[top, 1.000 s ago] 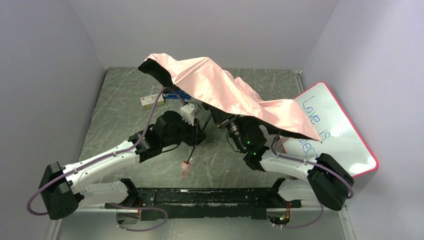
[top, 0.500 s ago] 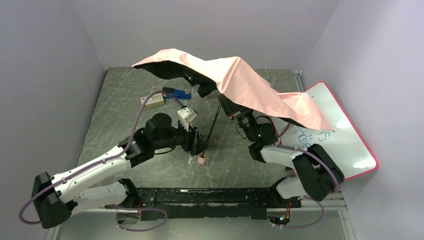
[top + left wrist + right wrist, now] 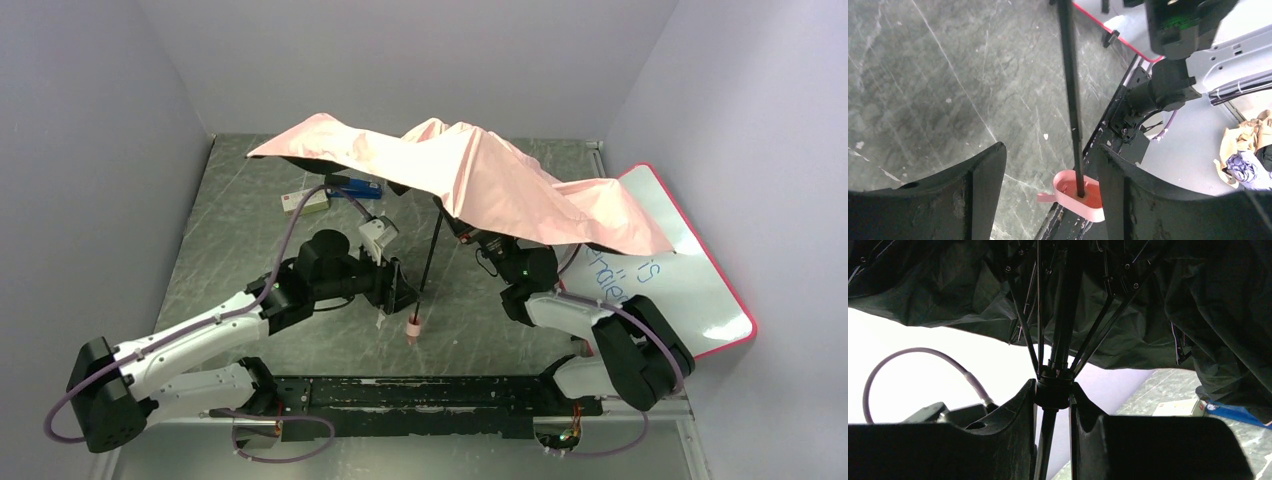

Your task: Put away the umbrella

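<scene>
The umbrella's pale pink canopy [image 3: 470, 180] is spread wide above the table's middle and right. Its thin black shaft [image 3: 428, 265] slants down to the small pink handle [image 3: 413, 327] near the front. My right gripper [image 3: 466, 232] sits under the canopy; in the right wrist view it [image 3: 1053, 392] is shut on the black runner [image 3: 1053, 382] where the ribs meet, under the canopy's dark underside [image 3: 1128, 315]. My left gripper [image 3: 398, 292] is open. In the left wrist view the shaft [image 3: 1071, 100] passes between its fingers [image 3: 985, 185] untouched, with the handle [image 3: 1080, 196] just beyond them.
A white board with a red rim [image 3: 700, 300] lies at the right, partly under the canopy. A blue object [image 3: 355, 186] and a small white box [image 3: 305, 202] lie at the back left. The black rail [image 3: 420, 395] runs along the front.
The canopy has leveled out, and the handle has moved right toward the front edge. My left gripper shifted slightly toward the front. My right arm rose a little.
</scene>
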Controlling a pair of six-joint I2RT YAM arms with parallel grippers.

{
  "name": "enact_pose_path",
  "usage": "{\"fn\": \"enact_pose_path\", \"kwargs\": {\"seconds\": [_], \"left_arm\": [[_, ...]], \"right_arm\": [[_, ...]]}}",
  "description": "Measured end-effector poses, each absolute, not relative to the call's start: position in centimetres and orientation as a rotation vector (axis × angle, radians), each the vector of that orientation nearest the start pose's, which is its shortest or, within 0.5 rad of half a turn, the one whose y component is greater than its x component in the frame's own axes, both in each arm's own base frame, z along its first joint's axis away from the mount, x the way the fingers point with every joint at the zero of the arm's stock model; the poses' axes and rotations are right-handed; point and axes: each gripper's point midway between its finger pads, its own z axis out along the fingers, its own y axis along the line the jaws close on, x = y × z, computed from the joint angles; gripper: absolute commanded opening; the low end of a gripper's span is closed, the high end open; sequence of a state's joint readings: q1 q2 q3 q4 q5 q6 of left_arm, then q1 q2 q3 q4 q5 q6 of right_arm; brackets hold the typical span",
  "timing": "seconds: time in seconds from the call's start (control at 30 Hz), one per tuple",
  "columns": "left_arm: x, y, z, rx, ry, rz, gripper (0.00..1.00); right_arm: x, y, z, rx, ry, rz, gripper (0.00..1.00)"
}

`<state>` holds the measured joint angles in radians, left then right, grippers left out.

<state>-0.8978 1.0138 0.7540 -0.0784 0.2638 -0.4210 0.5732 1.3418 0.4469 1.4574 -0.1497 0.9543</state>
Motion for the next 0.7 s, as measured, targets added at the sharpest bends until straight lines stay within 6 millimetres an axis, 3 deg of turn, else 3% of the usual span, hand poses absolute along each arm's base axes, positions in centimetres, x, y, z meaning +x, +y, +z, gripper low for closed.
{"fn": "enact_pose_path", "kwargs": {"seconds": [0.13, 0.2, 0.3, 0.4, 0.43, 0.7], "left_arm": [[16.2, -31.3, 19.7, 0.668, 2.001, -1.132, 0.68], [15.7, -31.6, 19.1, 0.67, 2.014, -1.148, 0.62], [15.1, -32.2, 19.1, 0.67, 2.011, -1.18, 0.39], [14.7, -32.8, 19.4, 0.668, 1.999, -1.208, 0.08], [14.6, -32.9, 19.4, 0.667, 1.997, -1.214, 0.05], [15.0, -32.7, 18.8, 0.612, 2.029, -1.186, 0.05]], "right_arm": [[28.6, 24.9, 33.3, 0.077, 1.104, 1.428, 0.0], [28.7, 24.7, 33.4, 0.087, 1.101, 1.415, 0.0], [28.9, 24.6, 33.3, 0.096, 1.106, 1.403, 0.0], [29.1, 24.6, 33.1, 0.1, 1.115, 1.396, 0.0], [29.1, 24.6, 32.9, 0.1, 1.119, 1.392, 0.0], [29.4, 24.5, 31.9, 0.092, 1.195, 1.322, 0.0]]}}
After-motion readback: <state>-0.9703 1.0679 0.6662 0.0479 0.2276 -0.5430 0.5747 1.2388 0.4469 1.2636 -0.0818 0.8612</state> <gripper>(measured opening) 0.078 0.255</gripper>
